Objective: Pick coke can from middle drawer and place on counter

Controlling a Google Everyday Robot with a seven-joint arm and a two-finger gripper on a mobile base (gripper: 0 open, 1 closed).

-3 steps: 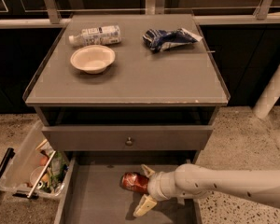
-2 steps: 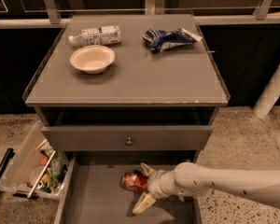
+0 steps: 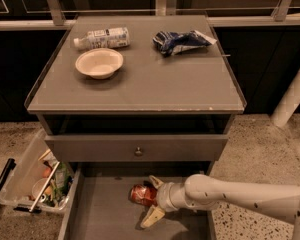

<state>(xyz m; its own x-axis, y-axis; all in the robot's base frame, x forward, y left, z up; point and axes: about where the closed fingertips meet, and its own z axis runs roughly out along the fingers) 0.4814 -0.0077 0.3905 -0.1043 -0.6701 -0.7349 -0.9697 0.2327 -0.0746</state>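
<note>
The coke can (image 3: 141,194), red and dented, lies on its side on the floor of the pulled-out middle drawer (image 3: 105,214), near its middle. My gripper (image 3: 150,200) reaches in from the right, low over the drawer floor. Its two cream fingers are spread, one behind the can and one in front of it, with the can's right end between them. They are not closed on the can. The counter (image 3: 155,81) is the flat grey cabinet top above.
On the counter stand a white bowl (image 3: 99,63), a clear plastic bottle (image 3: 102,38) lying down, and a blue-and-white snack bag (image 3: 182,40). A shut drawer front with a knob (image 3: 138,151) overhangs the open drawer. A clear bin of clutter (image 3: 32,179) sits on the floor at left.
</note>
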